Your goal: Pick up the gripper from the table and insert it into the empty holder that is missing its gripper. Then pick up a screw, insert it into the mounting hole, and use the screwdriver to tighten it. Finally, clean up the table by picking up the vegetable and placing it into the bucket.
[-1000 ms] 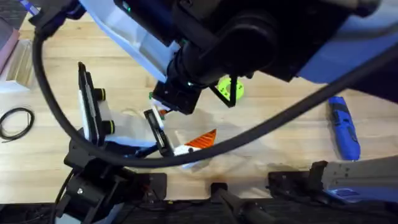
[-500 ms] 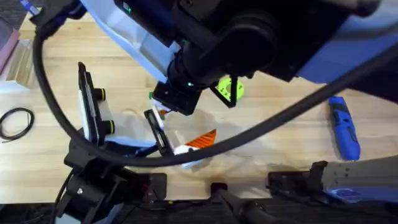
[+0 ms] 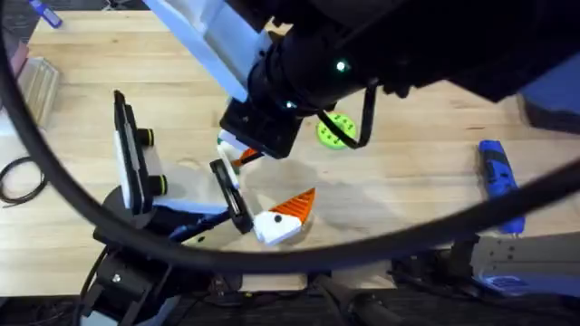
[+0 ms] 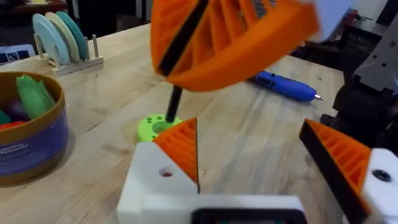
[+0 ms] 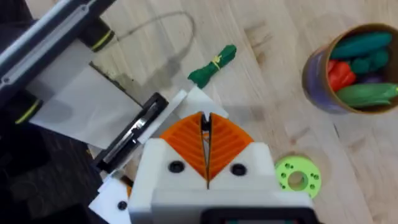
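- The right arm [image 3: 381, 54], dark and blurred under the overhead camera, hides the table's far middle.
- The screwdriver [image 3: 500, 186] has a cable across its lower end.
- The bucket [image 5: 351, 68] is cut off by the right wrist view's edge.

On the bench [image 3: 408, 195], seen from overhead, the screwdriver [image 3: 498, 181] lies at the right, well apart from the rest. The disc [image 3: 335, 131] sits near the middle, and the right tool [image 3: 237, 154] hangs just left of it, above the bench. Nearer the robot than that tool stands a mounted wedge on its holder [image 3: 279, 225]. A cable loop [image 3: 23, 177] lies at the far left edge. In the right wrist view the vegetable [image 5: 212, 65] lies on the bench apart from the bucket [image 5: 323, 84], which has toys inside; the disc lies near the bucket. In the left wrist view a rack [image 4: 62, 43] stands behind the bucket.
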Tool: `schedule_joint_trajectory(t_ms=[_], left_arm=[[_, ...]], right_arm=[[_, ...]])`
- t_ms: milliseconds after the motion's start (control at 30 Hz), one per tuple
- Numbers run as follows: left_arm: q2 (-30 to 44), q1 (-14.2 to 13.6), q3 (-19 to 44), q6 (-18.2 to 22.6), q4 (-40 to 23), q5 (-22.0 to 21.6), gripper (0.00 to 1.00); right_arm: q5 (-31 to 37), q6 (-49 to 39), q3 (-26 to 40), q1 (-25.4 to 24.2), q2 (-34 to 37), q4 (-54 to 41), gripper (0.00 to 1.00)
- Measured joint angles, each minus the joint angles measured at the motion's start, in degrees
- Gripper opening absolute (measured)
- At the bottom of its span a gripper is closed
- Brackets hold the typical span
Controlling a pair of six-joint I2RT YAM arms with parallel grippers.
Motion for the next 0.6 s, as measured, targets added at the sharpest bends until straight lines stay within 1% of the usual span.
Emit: schedule_joint_trajectory(t_ms=[167,300,400,600], left_arm=[[0.0,0.0,0.0,0.01,0.0,-0.02,0.986],[-0.02,0.0,0.0,-0.01,0.0,-0.02,0.986],[-0.01,0.0,0.0,-0.02,0.0,-0.02,0.986],[-0.02,0.0,0.0,-0.01,0.0,-0.02,0.986]], right_arm=[[1.63,0.71,0.64,0.0,0.02,-2.72,0.006],[2.16,1.11,3.56,0.0,0.62,-5.63,0.006],[2.15,1.51,5.67,0.03,2.05,-6.86,0.006],[2.15,1.7,5.9,0.66,5.61,-7.75,0.006]])
